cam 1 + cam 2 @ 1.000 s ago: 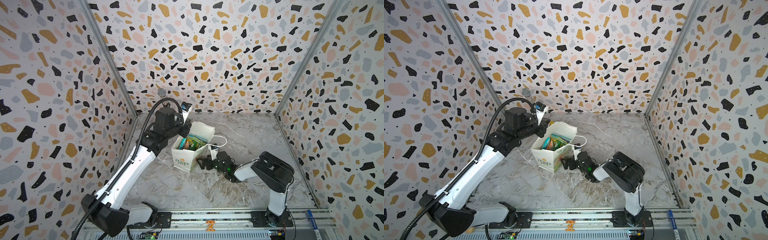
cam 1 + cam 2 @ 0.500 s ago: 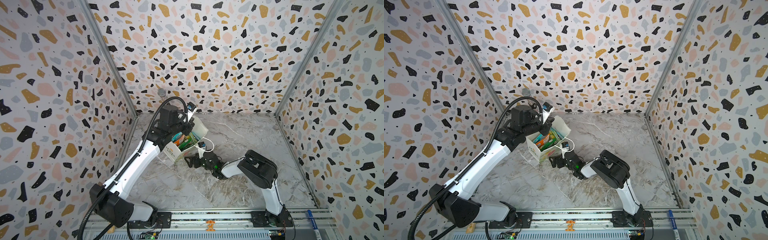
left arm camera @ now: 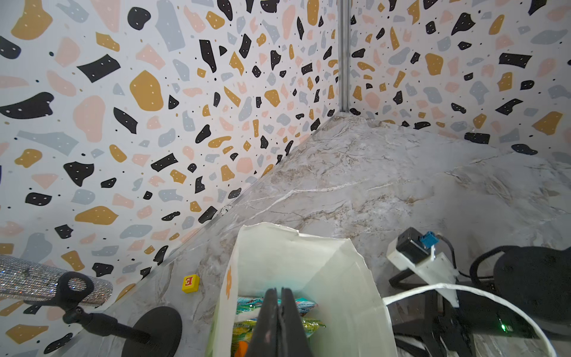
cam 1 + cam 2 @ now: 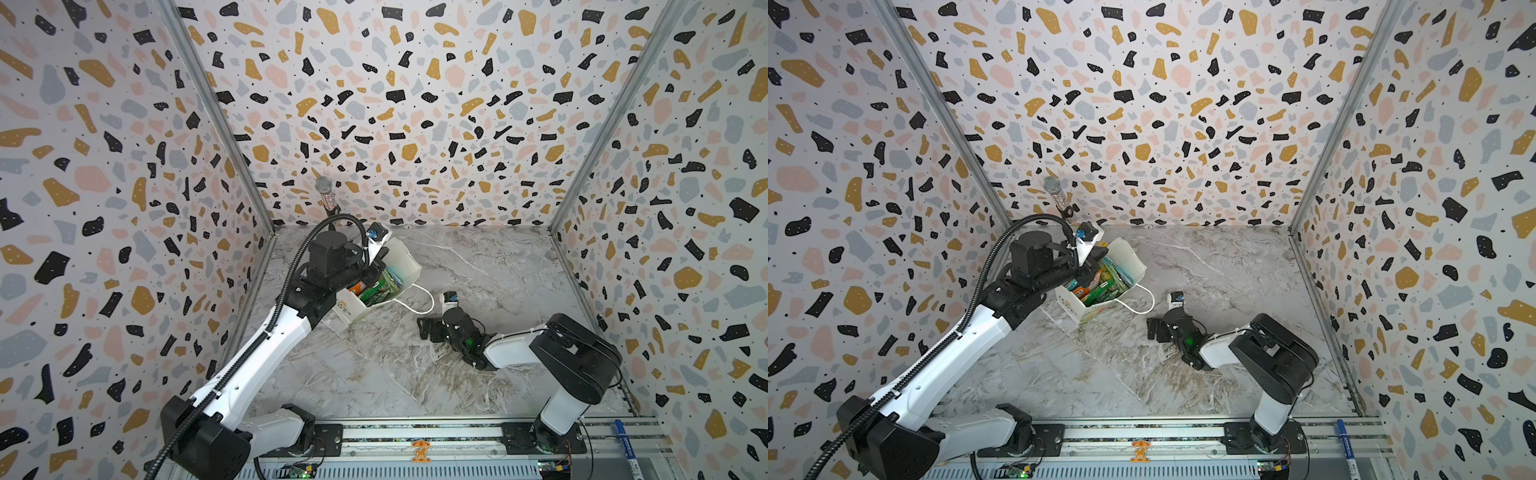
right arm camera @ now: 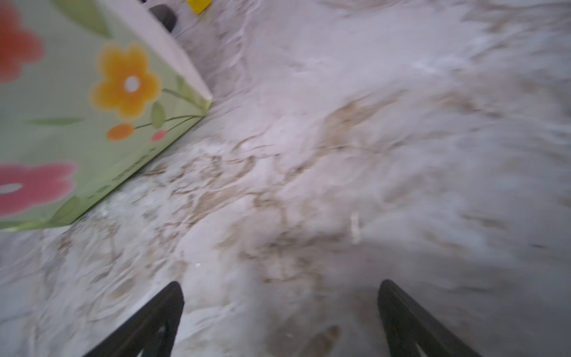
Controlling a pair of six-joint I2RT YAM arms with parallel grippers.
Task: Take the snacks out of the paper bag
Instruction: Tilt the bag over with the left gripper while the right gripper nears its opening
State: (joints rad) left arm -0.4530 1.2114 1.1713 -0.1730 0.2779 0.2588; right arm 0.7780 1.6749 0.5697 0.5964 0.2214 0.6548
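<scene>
In a top view we see the paper bag [image 4: 405,259] leaning, snacks [image 4: 374,289] inside, right claw [image 4: 428,329] at its four o'clock. Left wrist: left claw [image 3: 279,318] closed in the mouth, perhaps pinching the rim to tip it. Right wrist: jaws wide, empty.

I see the bag [image 3: 293,256] as matt white paper, lightly creased. The snacks [image 3: 310,323] inside are glossy, crinkled foil. The handle [image 3: 463,289] is white cord. The table [image 4: 478,266] looks like smooth marble-pattern sheet with a dull sheen. The walls [image 4: 374,104] read as matt printed panels, joined by bare metal posts [image 4: 601,124]. The microphone [image 3: 31,279] sparkles with rough glitter; the cube [image 3: 190,283] looks like smooth plastic.
</scene>
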